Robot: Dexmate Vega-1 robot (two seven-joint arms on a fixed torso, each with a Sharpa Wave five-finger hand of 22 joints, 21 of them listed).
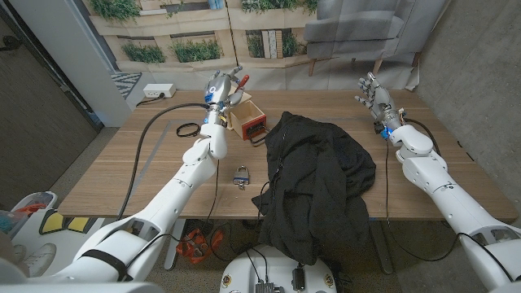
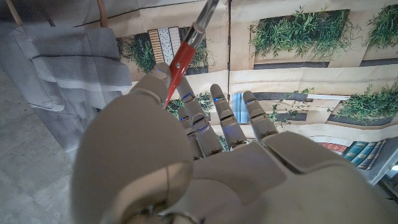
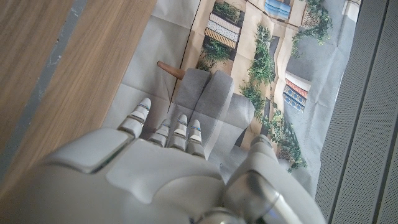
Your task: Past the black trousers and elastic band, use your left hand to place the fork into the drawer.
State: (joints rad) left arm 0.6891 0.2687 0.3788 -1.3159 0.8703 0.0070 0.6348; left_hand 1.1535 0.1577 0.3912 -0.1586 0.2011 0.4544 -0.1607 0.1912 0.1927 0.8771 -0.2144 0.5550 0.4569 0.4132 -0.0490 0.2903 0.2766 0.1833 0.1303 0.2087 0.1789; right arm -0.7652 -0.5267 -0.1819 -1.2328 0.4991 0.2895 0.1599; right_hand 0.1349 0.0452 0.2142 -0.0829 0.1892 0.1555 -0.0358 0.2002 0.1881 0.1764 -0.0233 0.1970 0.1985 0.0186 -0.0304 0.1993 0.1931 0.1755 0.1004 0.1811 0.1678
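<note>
My left hand [image 1: 218, 89] is raised over the far side of the table and grips a fork [image 1: 237, 81] by its red handle. The small wooden drawer [image 1: 247, 117] with a red front stands just right of and below the hand. In the left wrist view the fork [image 2: 181, 57] sticks out past the fingers [image 2: 219, 118], its metal end pointing away. The black trousers [image 1: 317, 179] lie heaped in the middle of the table. A black elastic band [image 1: 187, 129] lies left of the drawer. My right hand [image 1: 374, 93] is lifted at the far right, fingers apart, holding nothing.
A small padlock [image 1: 242, 175] lies on the wooden table [image 1: 122, 179] near the trousers' left edge. A black cable [image 1: 151, 134] runs across the left side. A white power strip [image 1: 159, 91] sits at the far edge. The right wrist view shows my right hand [image 3: 174, 165] beside the table edge [image 3: 56, 68].
</note>
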